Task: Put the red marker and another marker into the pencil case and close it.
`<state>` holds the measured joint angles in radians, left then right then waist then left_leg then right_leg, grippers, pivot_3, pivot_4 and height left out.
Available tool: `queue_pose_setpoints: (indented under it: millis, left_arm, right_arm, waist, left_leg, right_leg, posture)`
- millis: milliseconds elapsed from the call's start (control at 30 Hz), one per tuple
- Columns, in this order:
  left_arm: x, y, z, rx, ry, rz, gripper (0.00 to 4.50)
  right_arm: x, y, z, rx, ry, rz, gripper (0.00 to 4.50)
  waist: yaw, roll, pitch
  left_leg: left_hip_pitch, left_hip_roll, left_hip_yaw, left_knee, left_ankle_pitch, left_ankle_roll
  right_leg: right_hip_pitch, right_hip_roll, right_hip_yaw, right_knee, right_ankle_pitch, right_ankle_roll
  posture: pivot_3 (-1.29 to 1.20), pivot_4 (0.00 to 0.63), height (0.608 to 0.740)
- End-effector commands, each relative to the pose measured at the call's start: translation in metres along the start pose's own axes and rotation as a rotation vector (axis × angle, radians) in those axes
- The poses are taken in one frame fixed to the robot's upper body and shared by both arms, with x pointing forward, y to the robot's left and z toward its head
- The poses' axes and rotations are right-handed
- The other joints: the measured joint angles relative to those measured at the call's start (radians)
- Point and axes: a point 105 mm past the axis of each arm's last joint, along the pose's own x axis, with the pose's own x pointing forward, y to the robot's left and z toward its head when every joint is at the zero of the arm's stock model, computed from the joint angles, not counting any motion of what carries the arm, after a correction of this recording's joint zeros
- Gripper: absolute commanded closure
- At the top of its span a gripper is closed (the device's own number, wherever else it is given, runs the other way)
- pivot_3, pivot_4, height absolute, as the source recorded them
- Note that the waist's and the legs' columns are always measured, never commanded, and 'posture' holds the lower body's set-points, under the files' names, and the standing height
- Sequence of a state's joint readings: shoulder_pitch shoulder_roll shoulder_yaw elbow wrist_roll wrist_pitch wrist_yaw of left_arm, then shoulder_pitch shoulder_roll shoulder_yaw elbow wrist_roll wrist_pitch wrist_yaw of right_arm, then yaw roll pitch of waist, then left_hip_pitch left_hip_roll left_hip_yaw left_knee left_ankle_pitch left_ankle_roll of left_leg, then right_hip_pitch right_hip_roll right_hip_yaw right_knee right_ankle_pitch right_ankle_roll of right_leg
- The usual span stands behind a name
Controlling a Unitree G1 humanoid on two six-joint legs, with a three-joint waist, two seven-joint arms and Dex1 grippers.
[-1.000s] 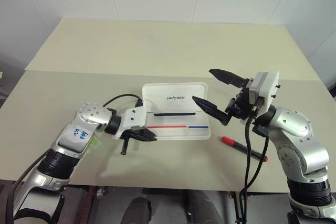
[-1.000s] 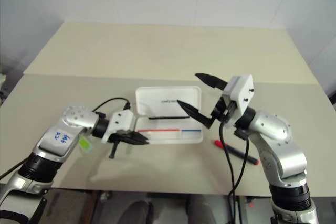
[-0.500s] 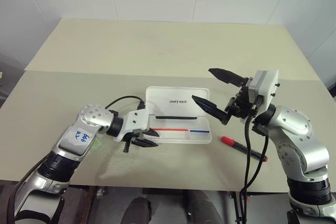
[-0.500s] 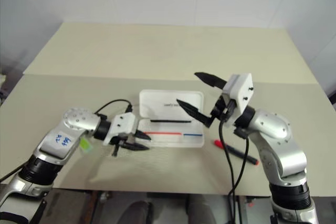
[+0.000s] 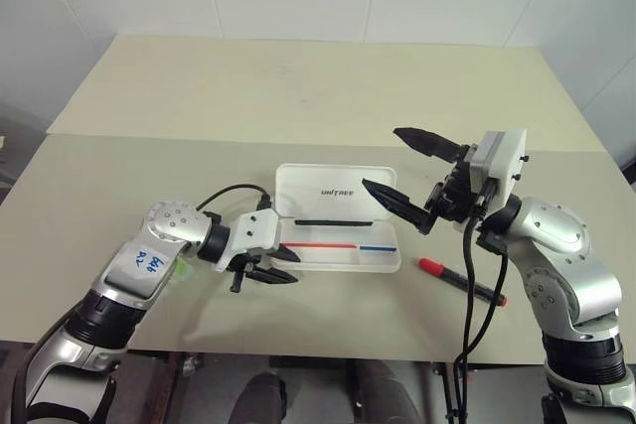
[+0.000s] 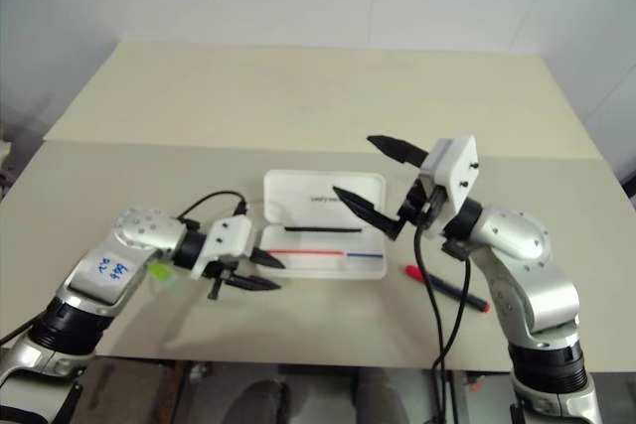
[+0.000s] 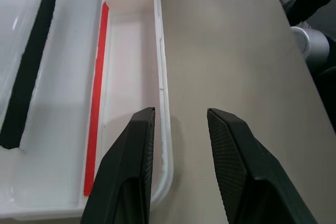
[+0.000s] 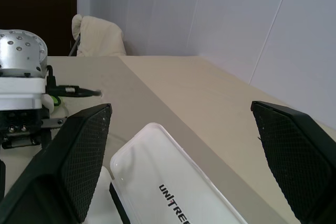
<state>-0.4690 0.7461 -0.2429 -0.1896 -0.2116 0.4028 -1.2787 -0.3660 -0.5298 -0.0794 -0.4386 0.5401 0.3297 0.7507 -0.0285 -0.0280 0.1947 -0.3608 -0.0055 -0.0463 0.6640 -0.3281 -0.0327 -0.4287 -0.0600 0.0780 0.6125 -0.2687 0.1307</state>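
there is one white pencil case (image 5: pixel 338 230) lying open in the middle of the table (image 5: pixel 298 96), its lid with the dark lettering laid back, with one thin red strip, one thin blue strip (image 5: pixel 338 245) and one black strip (image 5: pixel 333 220) inside it. one red marker (image 5: pixel 460 281) lies on the table just to the right of the case, and one green highlighter (image 6: pixel 162 273) peeks out beside the left arm. of the two grippers, the left gripper (image 5: pixel 281 266) sits at the case's left end with its fingers parted and empty, straddling the tray's front wall, while the right gripper (image 5: pixel 396 168) hangs above the case's right end, spread wide and holding nothing.
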Motion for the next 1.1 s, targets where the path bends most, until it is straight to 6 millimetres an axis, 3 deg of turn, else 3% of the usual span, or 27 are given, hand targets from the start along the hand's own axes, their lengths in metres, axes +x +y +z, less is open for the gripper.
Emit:
queue_pose_setpoints:
  millis: [33, 233, 467, 867, 1100]
  left_arm:
    - [-0.003, -0.010, 0.007, 0.013, -0.038, -0.033, 2.88]
    - [0.000, -0.018, -0.004, -0.034, -0.046, -0.045, 2.88]
    - [-0.005, -0.014, 0.004, -0.029, -0.103, -0.011, 2.88]
    - [-0.044, -0.014, 0.032, -0.098, -0.287, 0.069, 2.88]
    - [-0.061, -0.016, 0.037, -0.146, -0.327, 0.108, 0.65]
  right_arm:
    - [0.003, 0.003, 0.010, -0.022, -0.042, 0.024, 0.00]
    - [0.002, 0.004, 0.010, -0.017, -0.040, 0.027, 0.00]
    - [0.000, 0.005, 0.008, -0.006, -0.028, 0.028, 0.00]
    - [-0.014, 0.000, -0.001, 0.030, 0.008, 0.008, 0.00]
    - [-0.041, -0.006, -0.014, 0.068, 0.112, -0.031, 0.00]
  waist:
    - [0.000, 0.000, 0.000]
    - [0.001, 0.000, 0.000]
    - [0.000, 0.000, 0.000]
    - [0.001, 0.000, 0.000]
    - [0.001, 0.000, 0.000]
  left_leg:
    - [0.000, 0.000, 0.000, 0.000, 0.000, 0.000]
    - [0.000, 0.000, 0.000, 0.000, 0.000, 0.000]
    - [0.000, 0.000, 0.000, 0.000, 0.000, 0.000]
    - [0.000, 0.001, 0.000, 0.000, 0.000, 0.000]
    - [0.000, 0.000, -0.001, 0.000, 0.000, 0.000]
  right_leg:
    - [0.000, 0.000, 0.000, 0.000, 0.000, 0.000]
    - [0.000, 0.000, 0.000, 0.000, 0.000, 0.000]
    - [0.000, 0.000, 0.000, 0.000, 0.000, 0.000]
    - [0.000, 0.000, 0.000, 0.000, 0.000, 0.000]
    - [0.000, -0.001, 0.000, 0.000, 0.000, 0.000]
  posture:
    - [0.00, 0.150, 0.740]
    - [0.00, 0.150, 0.740]
    - [0.00, 0.150, 0.740]
    - [0.00, 0.150, 0.740]
    - [0.00, 0.150, 0.740]
